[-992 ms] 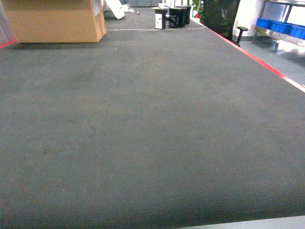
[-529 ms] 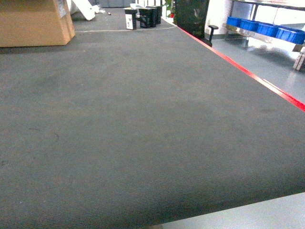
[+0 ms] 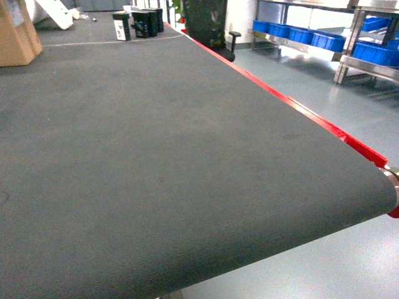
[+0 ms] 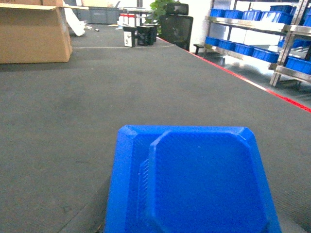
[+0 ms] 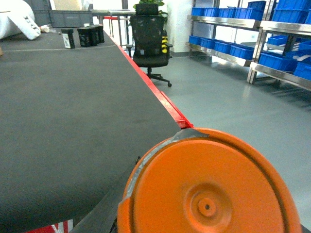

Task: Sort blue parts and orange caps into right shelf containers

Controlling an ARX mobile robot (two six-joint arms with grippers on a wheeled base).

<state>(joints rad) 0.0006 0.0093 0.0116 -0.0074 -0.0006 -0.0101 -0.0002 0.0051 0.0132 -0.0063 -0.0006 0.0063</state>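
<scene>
Closest to me, right under my left wrist camera, sits the blue moulded plastic part [image 4: 192, 182], a flat tray-like piece with clipped corners and a raised inner panel. It fills the bottom of that view, so I judge I'm carrying it out front, with the left claw behind it, clenched on the part. Same story on my right: the round orange plastic cap [image 5: 209, 187], with a small dimple at its centre, blocks the lower half of the right wrist view. I read it as held up for the trip, yet the right claw is out of sight, clenched on the cap.

Beyond both pieces runs the long conveyor [image 3: 156, 156], with a dark grey ribbed belt and a red strip along its right edge. The cap hangs just past that red edge, over the grey floor; the blue part hangs over the belt.

Further along the conveyor's far end stand a few small black boxes [image 3: 140, 22], and left of them a brown cardboard carton [image 4: 31, 34]. A black office chair [image 5: 150, 41] stands just off the conveyor's right edge.

Farthest out, well right of the conveyor across open floor, are the metal shelves holding rows of bright blue open-top plastic bins [image 3: 299, 34], the containers I'm headed for. My guess: both pieces ride forward so I can drop each straight in on arrival.
</scene>
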